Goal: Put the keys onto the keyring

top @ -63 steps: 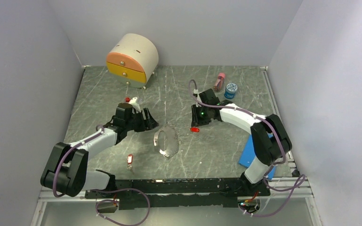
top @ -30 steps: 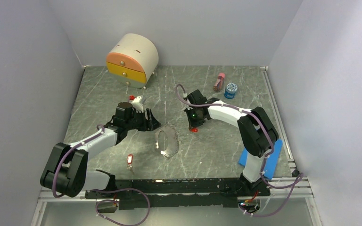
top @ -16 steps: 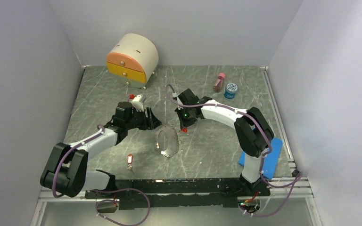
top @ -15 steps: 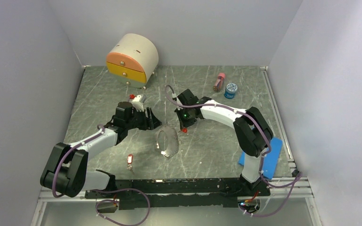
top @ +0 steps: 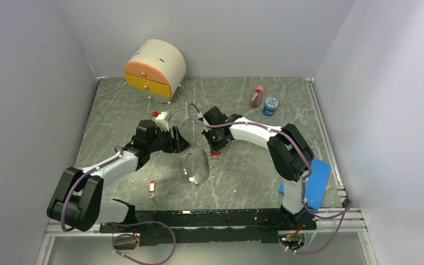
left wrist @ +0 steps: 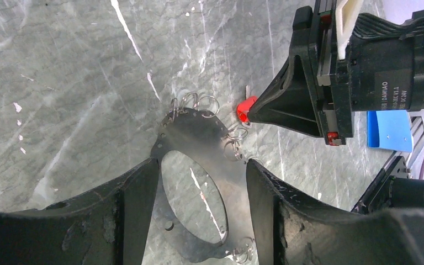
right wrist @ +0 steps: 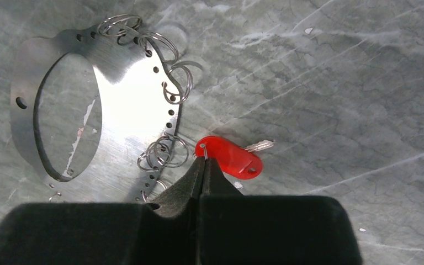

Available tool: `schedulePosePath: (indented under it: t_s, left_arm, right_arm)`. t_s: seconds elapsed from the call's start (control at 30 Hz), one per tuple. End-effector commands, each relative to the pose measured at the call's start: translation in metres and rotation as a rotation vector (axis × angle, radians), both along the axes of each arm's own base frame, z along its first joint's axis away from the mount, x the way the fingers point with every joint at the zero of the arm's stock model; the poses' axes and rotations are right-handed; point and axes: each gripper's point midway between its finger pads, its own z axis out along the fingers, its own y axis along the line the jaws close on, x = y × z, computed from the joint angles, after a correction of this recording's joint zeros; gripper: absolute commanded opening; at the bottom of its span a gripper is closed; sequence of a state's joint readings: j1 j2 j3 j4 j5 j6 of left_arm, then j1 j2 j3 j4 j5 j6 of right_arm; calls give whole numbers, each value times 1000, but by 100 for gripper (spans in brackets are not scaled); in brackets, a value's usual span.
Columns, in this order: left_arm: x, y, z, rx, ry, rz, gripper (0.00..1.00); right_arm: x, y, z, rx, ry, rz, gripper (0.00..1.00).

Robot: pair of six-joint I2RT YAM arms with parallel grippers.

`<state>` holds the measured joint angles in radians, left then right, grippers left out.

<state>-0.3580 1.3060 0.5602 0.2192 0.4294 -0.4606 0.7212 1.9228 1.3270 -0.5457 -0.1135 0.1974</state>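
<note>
Apparently right gripper (right wrist: 203, 160) closed on red key (right wrist: 234, 159) edge; left gripper (left wrist: 199, 167) spread astride keyring (left wrist: 190, 128).

Bright, even light, soft shadows; glare whitens the keyring (right wrist: 127, 105) in the right wrist view.

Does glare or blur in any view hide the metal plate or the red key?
Right wrist view: strong white glare on the metal plate, red key sharp, right gripper dark. Left wrist view: plate dull, no glare; left gripper's fingers dark and soft. Top view: even light, plate small.
</note>
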Motion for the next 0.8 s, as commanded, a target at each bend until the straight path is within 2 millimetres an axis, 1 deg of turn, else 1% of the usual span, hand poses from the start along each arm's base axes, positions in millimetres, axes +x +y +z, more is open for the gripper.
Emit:
schedulePosePath:
  t_s: [0.0, 0.13, 0.2, 0.23, 0.27, 0.3, 0.33, 0.37, 0.43, 0.47, 0.5, 0.53, 0.57, 0.6, 0.7, 0.77]
  left_arm:
    - [1, -6, 5, -20, -28, -19, 64]
    - [-2, -13, 4, -15, -50, -63, 64]
    - [-4, -18, 3, -4, -76, -105, 64]
    - [-6, -22, 3, 5, -98, -134, 64]
    - [-8, -26, 3, 18, -118, -167, 65]
    - [-10, -30, 2, 34, -139, -196, 65]
    - [-13, -34, 0, 54, -162, -229, 65]
    - [-15, -39, 0, 72, -185, -264, 65]
    - [-20, -45, -4, 124, -220, -320, 65]
    - [-18, -46, -4, 151, -240, -328, 66]
    - [-18, -46, -4, 164, -248, -327, 66]
    - [-17, -46, -4, 169, -257, -325, 67]
    - [-16, -45, -2, 169, -270, -321, 67]
    - [-15, -46, 0, 167, -286, -325, 67]
    - [-16, -49, 6, 148, -322, -345, 67]
    - [-16, -51, 7, 145, -335, -363, 68]
  right_arm:
    - [10, 1, 11, -20, -47, 10, 0]
    - [8, 0, 9, -21, -39, 17, 0]
    - [8, -5, 5, -33, -39, 3, 0]
    - [7, -8, 4, -38, -39, -2, 2]
    - [7, -11, 4, -42, -45, -8, 7]
    - [9, -14, 5, -40, -60, -21, 19]
    - [12, -17, 10, -23, -76, -35, 31]
    - [12, -19, 13, 3, -80, -42, 41]
    - [15, -23, 22, 94, -95, -37, 54]
    - [15, -22, 29, 147, -116, -9, 57]
    - [9, -21, 33, 204, -124, 34, 58]
    - [16, -19, 47, 247, -185, 46, 59]
    - [19, -20, 56, 278, -236, 59, 59]
    - [17, -21, 62, 304, -276, 87, 60]
    - [23, -24, 83, 360, -404, 81, 62]
    - [28, -20, 95, 414, -486, 112, 64]
